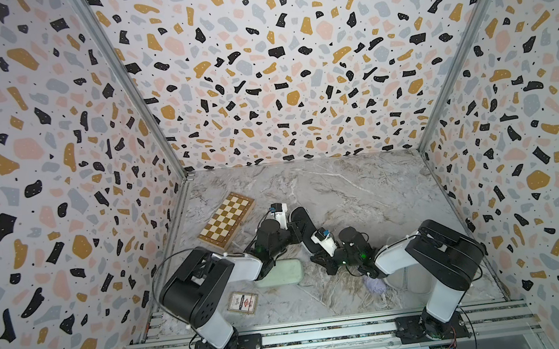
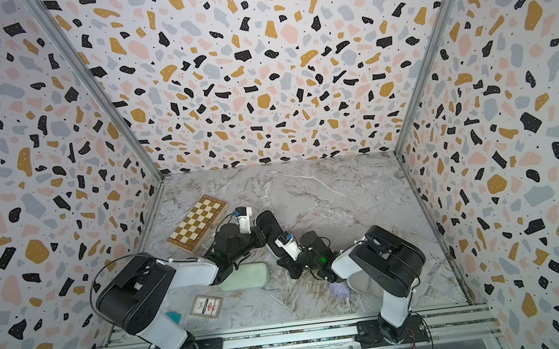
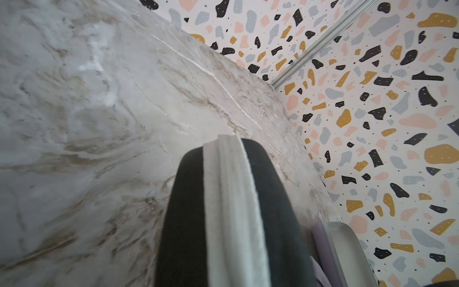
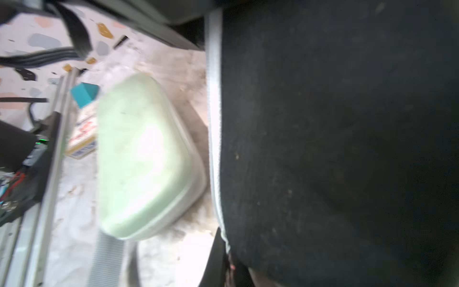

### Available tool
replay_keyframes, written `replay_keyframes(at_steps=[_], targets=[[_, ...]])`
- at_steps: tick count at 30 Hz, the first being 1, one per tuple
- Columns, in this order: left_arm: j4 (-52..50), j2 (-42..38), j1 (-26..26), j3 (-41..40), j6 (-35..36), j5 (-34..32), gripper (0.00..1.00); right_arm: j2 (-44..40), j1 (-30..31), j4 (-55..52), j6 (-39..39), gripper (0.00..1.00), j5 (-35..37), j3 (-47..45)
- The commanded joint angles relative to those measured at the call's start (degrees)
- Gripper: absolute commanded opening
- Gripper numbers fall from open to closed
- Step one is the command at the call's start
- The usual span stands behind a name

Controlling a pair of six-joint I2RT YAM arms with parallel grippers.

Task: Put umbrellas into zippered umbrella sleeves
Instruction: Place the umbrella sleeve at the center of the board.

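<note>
Going from the left: the chessboard box is sitting just off the outer side of your left claw, well out of the way. The mint sleeve is lying on the surface just back from that claw, partly under the arm, and it's looking closed.

The left claw is looking clamped on the black sleeve, which is standing on edge between your two claws with its zip band facing the left wrist camera. That shell is probably handling stiff and light, with a slightly grippy fabric skin. So you're wanting to be squeezing across the flat faces, not the zip band, or it's likely twisting out on you.

Your right claw is pinched fully closed at the sleeve's near end. Can't tell if it's got the zip pull or nothing.

The lilac umbrella is lying behind the right claw, near that arm's base, not sleeved yet. It's looking soft and floppy, so you're better off grabbing around the middle of the bundle.
</note>
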Motion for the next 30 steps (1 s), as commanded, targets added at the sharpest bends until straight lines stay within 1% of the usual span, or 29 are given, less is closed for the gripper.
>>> replay_keyframes(at_steps=[1,4,5,9,10,12,13,15,22,24,26,28,30], targets=[[6.79,2.48,-0.16,-0.56,-0.75,1.53,0.25,0.5,-0.99,0.51,0.93,0.0,1.9,3.53],[5.12,3.65,-0.12,-0.65,-0.67,0.72,0.31,1.61,-1.36,-0.41,1.06,0.0,2.19,4.22],[5.16,4.12,-0.12,-1.06,-0.76,0.61,0.36,1.68,-1.53,-0.72,1.1,0.0,2.5,4.26],[5.71,3.91,-0.23,-3.69,0.1,-0.71,0.42,1.63,-2.02,-2.11,0.74,0.0,4.16,4.35],[5.63,3.03,-0.4,-4.69,0.61,-1.69,0.47,1.63,-2.14,-2.53,0.67,0.0,4.58,4.44],[1.77,1.64,-0.35,-4.81,1.56,-2.24,0.58,1.54,-2.32,-3.29,0.48,0.0,4.74,4.51],[-1.42,0.93,-0.33,-4.23,2.14,-2.25,0.6,1.54,-2.49,-3.68,0.43,0.0,4.8,4.57],[-5.06,0.42,-0.34,-3.45,2.79,-1.93,0.61,1.54,-2.76,-4.26,0.31,0.0,5.02,4.77],[-7.58,-1.4,-0.33,-3.75,2.58,-0.22,0.63,1.84,-4.7,-4.94,0.4,0.0,5.22,5.16],[-10.59,-2.89,-0.33,-3.01,2.94,0.94,0.66,2.34,-5.76,-5.75,0.58,0.0,5.34,5.87],[-14.44,-4.66,-0.29,-2.2,3.28,2.45,0.72,2.83,-6.65,-6.78,0.35,0.0,5.92,6.85],[-16.16,-6.36,-0.34,-2.32,3.26,2.89,0.78,3.03,-7.19,-7.28,0.31,0.0,6.49,7.37],[-17.39,-7.75,-0.34,-2.66,3.28,3.08,0.8,3.34,-7.69,-8.16,0.05,0.0,7.22,8.19]])
